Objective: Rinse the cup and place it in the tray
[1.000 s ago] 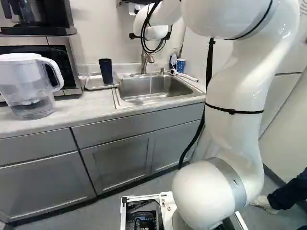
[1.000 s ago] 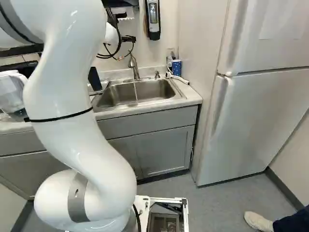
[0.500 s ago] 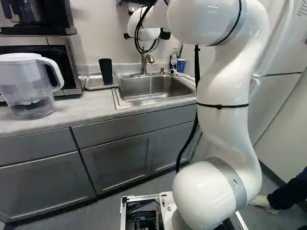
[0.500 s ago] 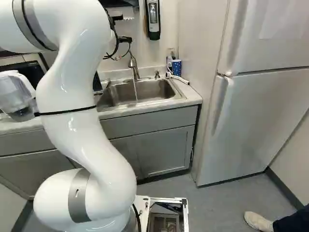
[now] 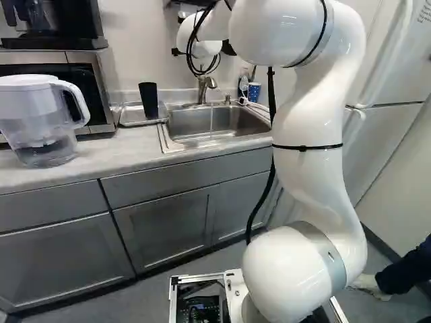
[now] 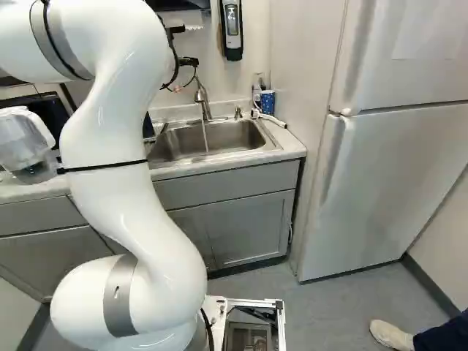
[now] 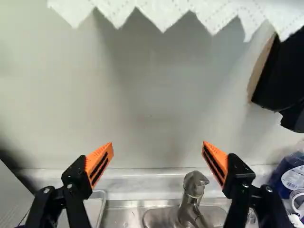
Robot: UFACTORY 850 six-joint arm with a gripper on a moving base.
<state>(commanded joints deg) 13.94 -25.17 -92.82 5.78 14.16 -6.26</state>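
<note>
Tall dark-blue tapered cup (image 5: pixel 149 101) noted upright in shallow grey rectangular tray (image 5: pixel 135 124) left of steel sink (image 5: pixel 236 121) (silver metal faucet (image 5: pixel 203 89) running); black, orange-padded fingers (image 7: pixel 99 164) wide open.

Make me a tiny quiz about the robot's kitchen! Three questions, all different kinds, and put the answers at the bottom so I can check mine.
1. True or false: water is running from the faucet into the sink.
2. Where does the dark cup stand?
A) in the sink
B) in the tray
C) on top of the microwave
3. Fill in the missing word: in the wrist view, the gripper is ____, with nothing between its fingers.

Key: 1. True; 2. B; 3. open
</note>
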